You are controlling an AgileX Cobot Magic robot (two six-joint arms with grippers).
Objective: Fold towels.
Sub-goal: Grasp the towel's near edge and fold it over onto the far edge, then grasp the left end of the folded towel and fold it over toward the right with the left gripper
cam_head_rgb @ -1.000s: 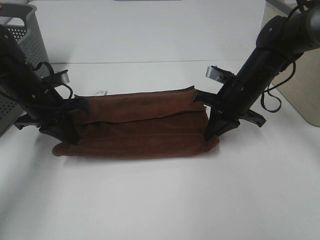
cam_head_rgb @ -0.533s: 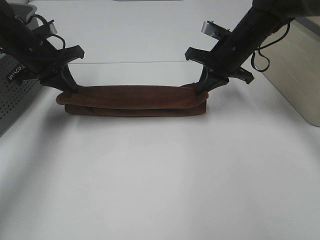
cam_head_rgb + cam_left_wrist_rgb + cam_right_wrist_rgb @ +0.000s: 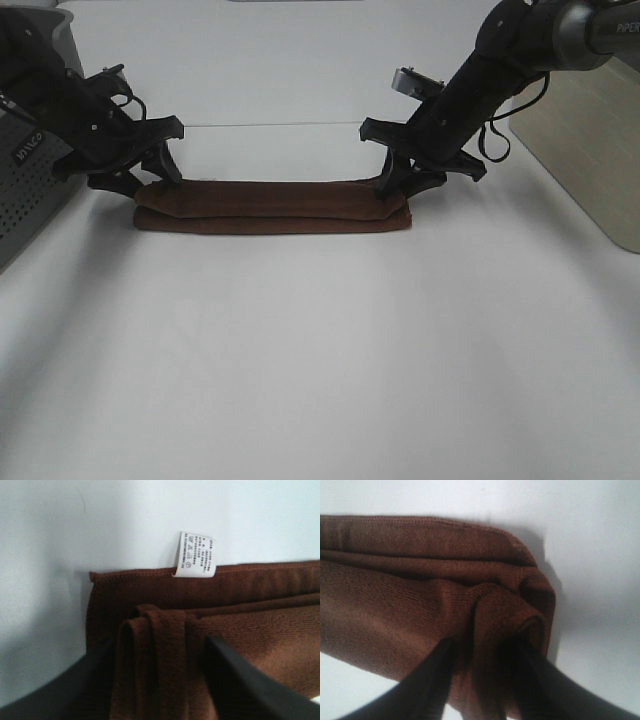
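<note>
The dark reddish-brown towel (image 3: 270, 208) lies on the white table (image 3: 320, 360) folded into a long narrow strip. My left gripper (image 3: 158, 185) is at its left end and my right gripper (image 3: 397, 186) at its right end. In the left wrist view the gripper (image 3: 160, 642) is shut on a bunched fold of the towel (image 3: 260, 620), and the white tag (image 3: 195, 555) sticks out at the far edge. In the right wrist view the gripper (image 3: 482, 645) is shut on the rolled corner of the towel (image 3: 395, 580).
A grey perforated basket (image 3: 30, 180) stands at the left edge, close to my left arm. A beige surface (image 3: 590, 150) runs along the right side. A seam (image 3: 270, 125) crosses the table behind the towel.
Both grippers carried the towel's near edge up and back over itself, turning a wide spread into a narrow strip.
</note>
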